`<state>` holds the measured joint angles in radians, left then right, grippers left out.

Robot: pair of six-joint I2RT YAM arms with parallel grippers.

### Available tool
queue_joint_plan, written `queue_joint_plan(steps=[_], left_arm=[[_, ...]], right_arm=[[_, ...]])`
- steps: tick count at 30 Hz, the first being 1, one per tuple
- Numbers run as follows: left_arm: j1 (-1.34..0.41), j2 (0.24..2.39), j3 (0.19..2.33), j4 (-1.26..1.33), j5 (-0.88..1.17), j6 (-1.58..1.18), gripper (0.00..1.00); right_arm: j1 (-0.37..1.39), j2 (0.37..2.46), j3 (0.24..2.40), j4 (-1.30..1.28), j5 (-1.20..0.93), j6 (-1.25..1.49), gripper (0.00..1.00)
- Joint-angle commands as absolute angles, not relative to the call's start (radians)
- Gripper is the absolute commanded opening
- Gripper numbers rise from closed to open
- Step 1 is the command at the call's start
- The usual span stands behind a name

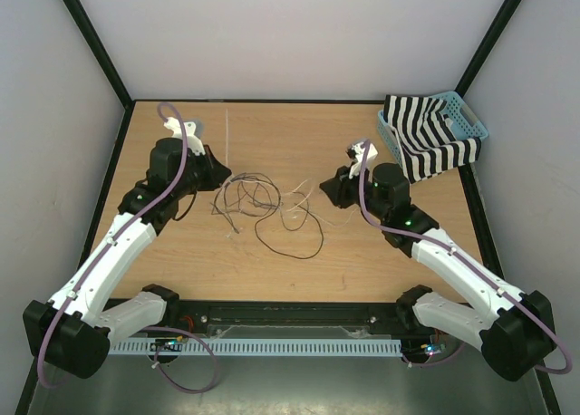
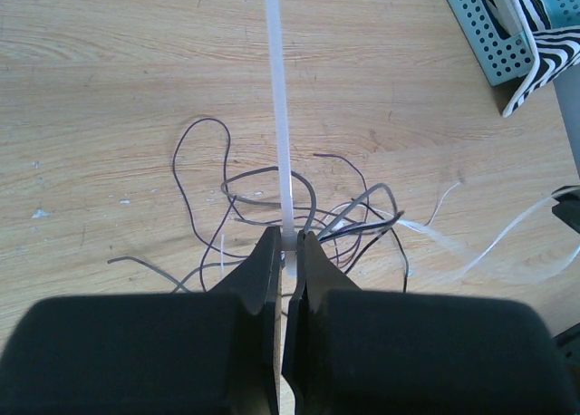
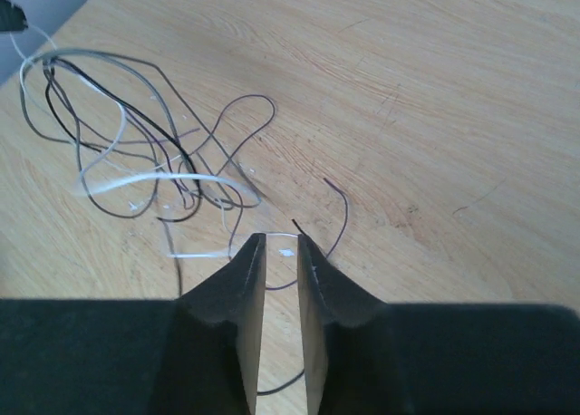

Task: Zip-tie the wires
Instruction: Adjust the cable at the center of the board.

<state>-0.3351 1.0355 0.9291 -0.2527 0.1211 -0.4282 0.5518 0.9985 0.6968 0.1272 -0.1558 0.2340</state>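
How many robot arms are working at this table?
2. The left arm reaches in from the near-left corner, and the right arm from the near-right. Both end by the wires in the middle. None looks hidden.

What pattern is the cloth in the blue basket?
The cloth has black-and-white stripes; top view shows it best.

Overhead view from the near edge, wrist views close above tabletop [image 1: 362, 261], all sharing the wires [image 1: 263, 202]

The left arm [image 1: 109, 247] and right arm [image 1: 453, 256] are clad in white shells between black joints, strung with mauve cables [image 1: 185, 148], and the left end effector [image 2: 288, 238] is fitted with black wedge-shaped fingers [image 2: 258, 279].
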Motion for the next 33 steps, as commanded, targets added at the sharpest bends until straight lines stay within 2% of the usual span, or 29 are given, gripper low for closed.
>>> queue_joint_plan(steps=[1, 3, 5, 18, 33], left_arm=[[-0.330, 1.028, 0.936, -0.221, 0.139, -0.432, 0.00], [-0.330, 1.029, 0.939, -0.222, 0.142, -0.432, 0.00], [-0.329, 1.029, 0.942, -0.222, 0.145, -0.431, 0.00], [-0.330, 1.031, 0.946, -0.221, 0.164, -0.434, 0.00], [-0.332, 1.031, 0.950, -0.221, 0.175, -0.436, 0.00]], right_arm=[[0.548, 0.987, 0.695, 0.180, -0.253, 0.242, 0.42], [0.548, 0.985, 0.709, 0.186, -0.279, 0.240, 0.52], [0.548, 0.986, 0.732, 0.180, -0.292, 0.233, 0.55], [0.602, 1.242, 0.824, 0.462, -0.603, 0.270, 0.46], [0.667, 1.458, 0.905, 0.516, -0.573, 0.245, 0.45]])
